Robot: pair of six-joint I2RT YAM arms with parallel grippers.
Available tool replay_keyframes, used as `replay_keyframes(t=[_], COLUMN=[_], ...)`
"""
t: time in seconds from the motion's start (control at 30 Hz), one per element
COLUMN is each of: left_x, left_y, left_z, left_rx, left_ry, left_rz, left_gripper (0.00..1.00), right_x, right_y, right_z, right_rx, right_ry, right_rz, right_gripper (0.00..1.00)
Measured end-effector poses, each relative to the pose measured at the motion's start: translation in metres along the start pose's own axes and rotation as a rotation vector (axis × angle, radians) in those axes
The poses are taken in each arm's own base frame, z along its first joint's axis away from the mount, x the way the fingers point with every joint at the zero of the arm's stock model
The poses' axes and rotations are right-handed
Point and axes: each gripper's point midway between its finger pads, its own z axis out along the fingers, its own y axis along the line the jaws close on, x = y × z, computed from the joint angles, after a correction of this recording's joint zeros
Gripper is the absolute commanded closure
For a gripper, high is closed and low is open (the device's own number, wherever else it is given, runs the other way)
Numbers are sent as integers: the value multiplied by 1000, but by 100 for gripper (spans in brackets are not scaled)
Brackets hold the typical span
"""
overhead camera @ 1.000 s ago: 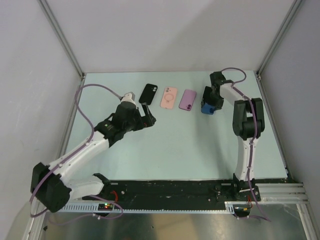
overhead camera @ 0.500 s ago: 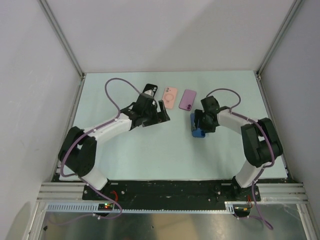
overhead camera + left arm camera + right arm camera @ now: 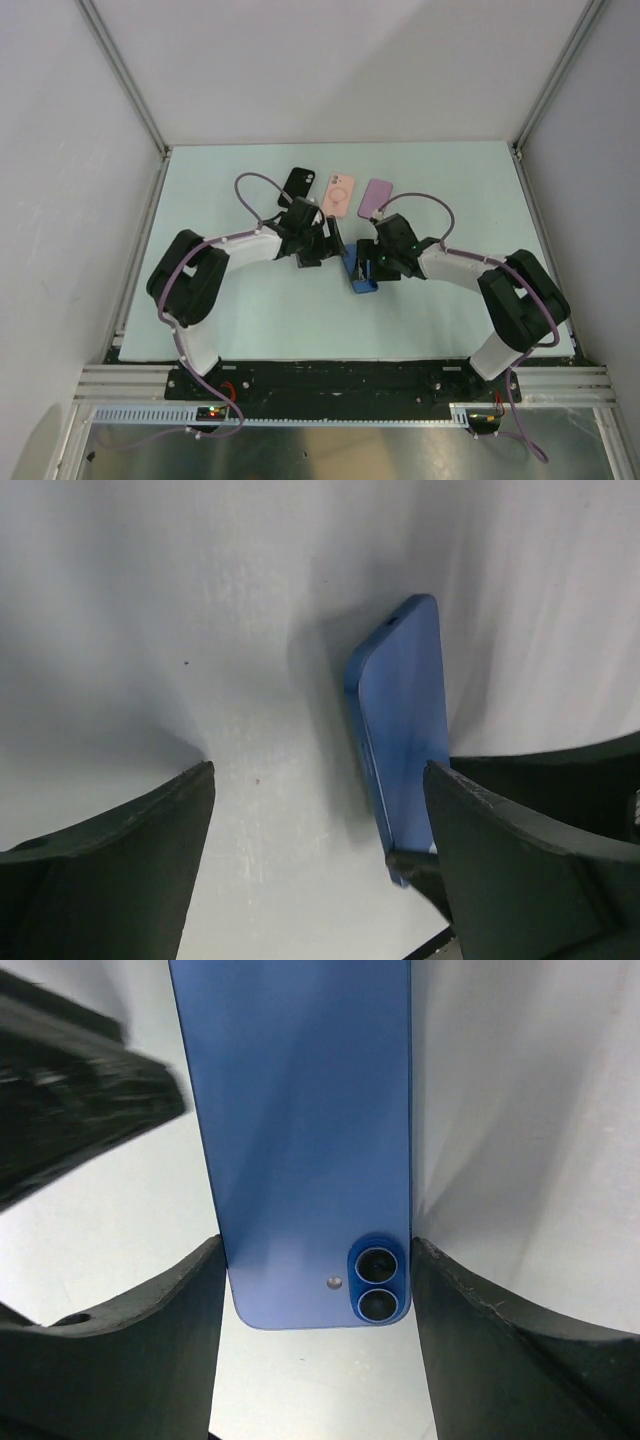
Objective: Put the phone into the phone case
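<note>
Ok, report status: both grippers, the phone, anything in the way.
Status: right gripper shut on blue phone. Beside it, left gripper open, holding nothing. Phone not yet cased; pink case lies farther back, uncovered.

White arms (image 3: 243, 249), black joints (image 3: 190, 285), purple cables (image 3: 247, 180), black fingers (image 3: 100, 865).

Lit brightly, evenly, from above. Threw soft grey shadows onto the tabletop (image 3: 250, 600) between the fingers (image 3: 110, 850) of the left tool (image 3: 318, 770). Blurred softly at those fingers, nearest the lens.

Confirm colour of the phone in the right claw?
Blue; the phone shows best in the right wrist view.
</note>
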Motion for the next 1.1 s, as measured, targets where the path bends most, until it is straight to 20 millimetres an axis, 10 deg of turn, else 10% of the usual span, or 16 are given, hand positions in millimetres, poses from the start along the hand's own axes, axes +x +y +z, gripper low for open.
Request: replay_keyframes(t=[0.27,0.6,0.77,1.1], left_x=[-2,-6,-10,-2], left_y=[-9,-9,-20,7], left_z=[20,33,31,8], left_rx=[44,64,108,38], left_ry=[16,25,26,58], left_rz=[-55,-141,-182,-251], left_gripper=[30,95,100,100], right_x=[5,6,8,40], right_y=[27,33,43,52], right_z=[7,8,10,-3], right_rx=[-106,-146,-114,96], right_ry=[1,-36,-102,-277], right_rz=[-19,-5,-75,-421], right_gripper=[53,23,3,6])
